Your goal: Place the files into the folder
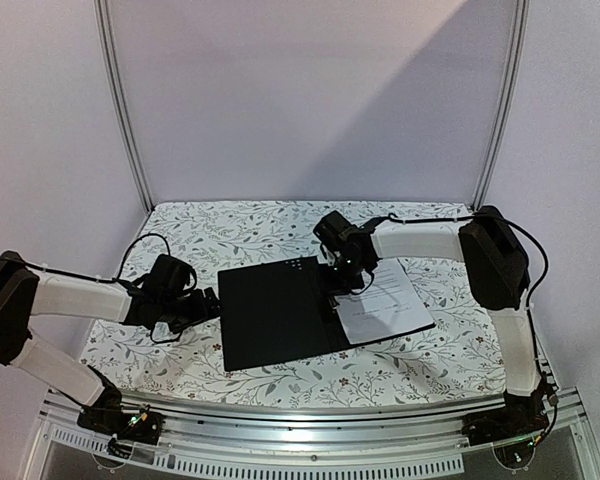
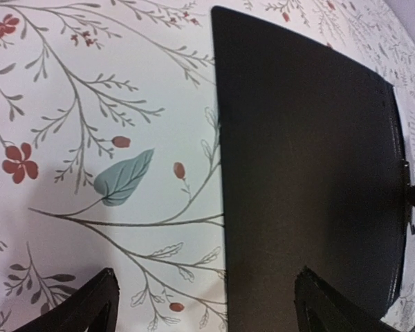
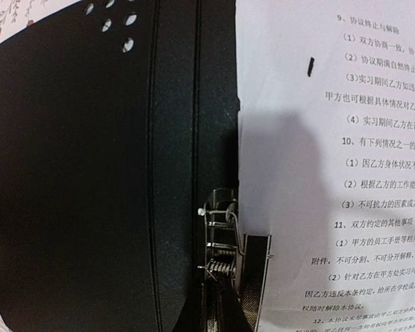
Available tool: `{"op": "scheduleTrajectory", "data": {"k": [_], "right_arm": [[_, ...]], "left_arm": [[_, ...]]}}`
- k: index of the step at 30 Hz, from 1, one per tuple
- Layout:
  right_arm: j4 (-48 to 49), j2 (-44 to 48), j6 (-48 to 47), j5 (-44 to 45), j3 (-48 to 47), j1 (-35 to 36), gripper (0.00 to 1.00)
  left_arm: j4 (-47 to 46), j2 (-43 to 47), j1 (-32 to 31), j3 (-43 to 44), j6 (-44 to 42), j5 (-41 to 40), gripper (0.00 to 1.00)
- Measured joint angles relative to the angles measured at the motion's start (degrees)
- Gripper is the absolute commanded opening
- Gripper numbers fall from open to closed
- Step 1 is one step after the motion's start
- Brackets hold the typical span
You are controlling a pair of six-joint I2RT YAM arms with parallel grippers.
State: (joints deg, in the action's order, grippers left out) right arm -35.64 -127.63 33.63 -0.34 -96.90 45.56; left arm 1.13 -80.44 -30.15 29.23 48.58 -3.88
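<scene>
The folder [image 1: 270,315] lies open on the flowered cloth, black inside up. A white sheet with fine black text [image 1: 385,305] lies on its right half. My right gripper [image 1: 342,268] is over the spine. In the right wrist view its dark fingers close together [image 3: 225,304] on the metal clip [image 3: 225,235], whose plate rests on the sheet's left edge [image 3: 346,173]. My left gripper [image 1: 212,303] is open and empty at the folder's left edge. In the left wrist view [image 2: 206,277] one finger is over the cloth and the other over the black cover [image 2: 304,159]. No leaflet shows.
The flowered tablecloth [image 1: 180,235] covers the table. Metal frame posts [image 1: 125,110] stand at the back corners against a plain wall. A metal rail [image 1: 310,430] runs along the near edge between the arm bases.
</scene>
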Motion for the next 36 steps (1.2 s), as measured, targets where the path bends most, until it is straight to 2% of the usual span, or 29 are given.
{"op": "scheduleTrajectory", "data": {"k": [24,36], "right_arm": [[-1.11,5.31,-0.24,-2.01,0.13,-0.11,0.0],[-1.27,8.33,-0.46,-2.01,1.38,-0.26,0.0]], "left_arm": [[-9.42,-6.62,-0.07,2.47,-2.05,11.78,0.92],[-9.97,-8.59,-0.04,4.09,-2.05,12.9,0.93]]}}
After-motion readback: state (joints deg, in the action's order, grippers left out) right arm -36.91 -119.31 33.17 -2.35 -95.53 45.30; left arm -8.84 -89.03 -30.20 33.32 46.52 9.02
